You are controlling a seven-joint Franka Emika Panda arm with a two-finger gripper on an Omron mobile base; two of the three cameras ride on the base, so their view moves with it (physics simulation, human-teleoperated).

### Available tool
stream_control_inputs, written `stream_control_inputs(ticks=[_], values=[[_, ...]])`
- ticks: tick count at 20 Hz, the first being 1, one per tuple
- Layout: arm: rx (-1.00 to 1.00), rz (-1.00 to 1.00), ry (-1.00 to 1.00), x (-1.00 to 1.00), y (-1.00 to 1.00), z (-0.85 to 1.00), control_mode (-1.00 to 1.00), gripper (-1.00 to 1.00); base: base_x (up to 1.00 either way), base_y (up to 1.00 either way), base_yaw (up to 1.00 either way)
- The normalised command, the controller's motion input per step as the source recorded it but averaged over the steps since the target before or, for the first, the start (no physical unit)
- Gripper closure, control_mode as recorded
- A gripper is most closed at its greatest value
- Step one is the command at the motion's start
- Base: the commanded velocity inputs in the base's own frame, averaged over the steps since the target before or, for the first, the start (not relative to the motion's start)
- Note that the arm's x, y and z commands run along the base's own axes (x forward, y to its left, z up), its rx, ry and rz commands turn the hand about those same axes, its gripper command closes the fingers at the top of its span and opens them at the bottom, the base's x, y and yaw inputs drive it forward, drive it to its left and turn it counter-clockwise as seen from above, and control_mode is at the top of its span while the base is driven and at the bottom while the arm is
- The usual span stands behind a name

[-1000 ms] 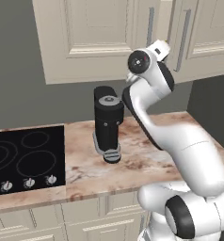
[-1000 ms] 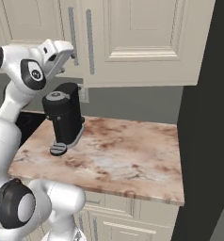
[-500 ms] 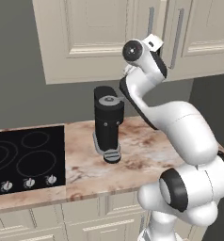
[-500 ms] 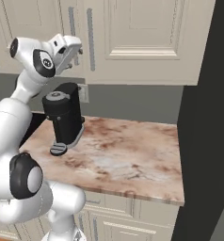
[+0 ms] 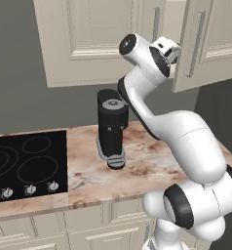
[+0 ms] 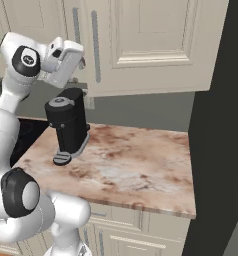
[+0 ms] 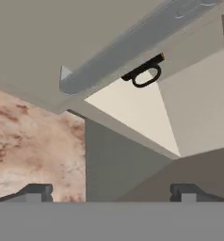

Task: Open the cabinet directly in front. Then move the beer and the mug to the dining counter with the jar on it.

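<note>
The cabinet (image 5: 205, 44) door at the upper right of the left base view has swung ajar since a second ago, its long grey handle upright, so opening is underway; the released claw (image 6: 78, 62) hangs beside it, with the mug (image 7: 144, 74) on the shelf inside, its handle visible in the hand view.

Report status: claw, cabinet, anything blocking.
Claw open, empty, up at the cabinet. Right door ajar, left door shut. Mug visible on the shelf inside. Coffee machine on the counter right below the arm.
</note>
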Motion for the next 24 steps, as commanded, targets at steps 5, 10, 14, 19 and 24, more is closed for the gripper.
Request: stream_control_inputs(ticks=[5, 10, 14, 19, 24], values=[[0.05, -0.32, 0.20, -1.00, -1.00, -0.12, -1.00, -1.00, 0.00, 0.00, 0.00], [0.06, -0.30, 0.14, -1.00, -1.00, -0.20, -1.00, -1.00, 0.00, 0.00, 0.00], [0.04, -0.25, 0.08, -1.00, -1.00, -0.31, -1.00, -1.00, 0.00, 0.00, 0.00], [0.00, -0.12, 0.03, -0.98, -1.00, -0.35, -1.00, -1.00, 0.00, 0.00, 0.00], [0.00, 0.02, 0.00, -0.40, -1.00, -0.28, -1.00, -1.00, 0.00, 0.00, 0.00]])
